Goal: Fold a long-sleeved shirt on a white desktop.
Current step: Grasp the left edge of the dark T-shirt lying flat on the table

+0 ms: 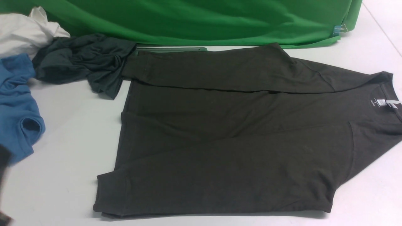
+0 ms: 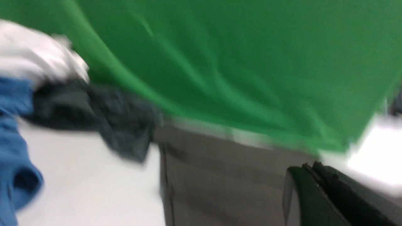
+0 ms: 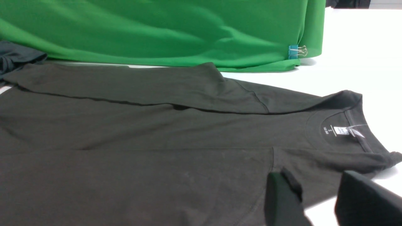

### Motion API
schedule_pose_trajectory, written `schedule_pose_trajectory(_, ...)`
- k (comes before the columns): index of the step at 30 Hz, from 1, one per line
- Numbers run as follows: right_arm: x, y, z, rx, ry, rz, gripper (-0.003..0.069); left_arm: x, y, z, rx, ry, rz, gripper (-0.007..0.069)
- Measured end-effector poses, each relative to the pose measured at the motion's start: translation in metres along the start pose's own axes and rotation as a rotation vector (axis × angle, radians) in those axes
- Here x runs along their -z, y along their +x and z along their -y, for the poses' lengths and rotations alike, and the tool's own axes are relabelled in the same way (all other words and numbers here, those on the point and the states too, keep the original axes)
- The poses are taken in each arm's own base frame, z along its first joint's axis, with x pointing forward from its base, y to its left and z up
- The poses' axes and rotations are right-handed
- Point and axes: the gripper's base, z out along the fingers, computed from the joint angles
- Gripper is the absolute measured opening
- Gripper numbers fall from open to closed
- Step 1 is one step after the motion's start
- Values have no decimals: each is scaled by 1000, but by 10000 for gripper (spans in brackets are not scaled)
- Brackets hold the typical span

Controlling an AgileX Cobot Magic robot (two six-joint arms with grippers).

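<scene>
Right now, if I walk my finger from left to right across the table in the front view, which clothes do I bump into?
blue shirt → crumpled grey cloth → big dark long-sleeved shirt, which runs all the way to the right edge.

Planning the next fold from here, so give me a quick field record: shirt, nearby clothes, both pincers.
shirt: long-sleeved shirt flat on the white desktop, neck toward the robot's right
sleeves: both folded in over the body
neck label: showing
nearby clothes: slate-grey garment touching the far sleeve end; blue shirt and white cloth bunched at the left
backdrop: green cloth, clipped at its right end
left pincer: shut, empty; view blurred
right pincer: open, empty, by the shirt's near shoulder
</scene>
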Motion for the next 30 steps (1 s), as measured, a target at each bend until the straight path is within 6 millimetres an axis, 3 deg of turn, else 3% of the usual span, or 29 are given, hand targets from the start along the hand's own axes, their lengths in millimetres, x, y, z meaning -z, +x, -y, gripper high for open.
schedule_pose_trajectory(4,0,0,0,0,0,0,240,-17,-12,12,-122,107,-346,20)
schedule_pose_trajectory(6,0,0,0,0,0,0,240,-21,-14,13,-134,122,-401,20)
schedule_pose_trajectory(10,0,0,0,0,0,0,240,-51,-20,10,-117,165,-597,20)
schedule_pose_trajectory(27,0,-1,0,0,2,9,240,-111,2,15,-270,253,-793,20)
schedule_pose_trajectory(30,0,-6,1,-71,6,69,240,-118,1,15,-269,257,-825,20)
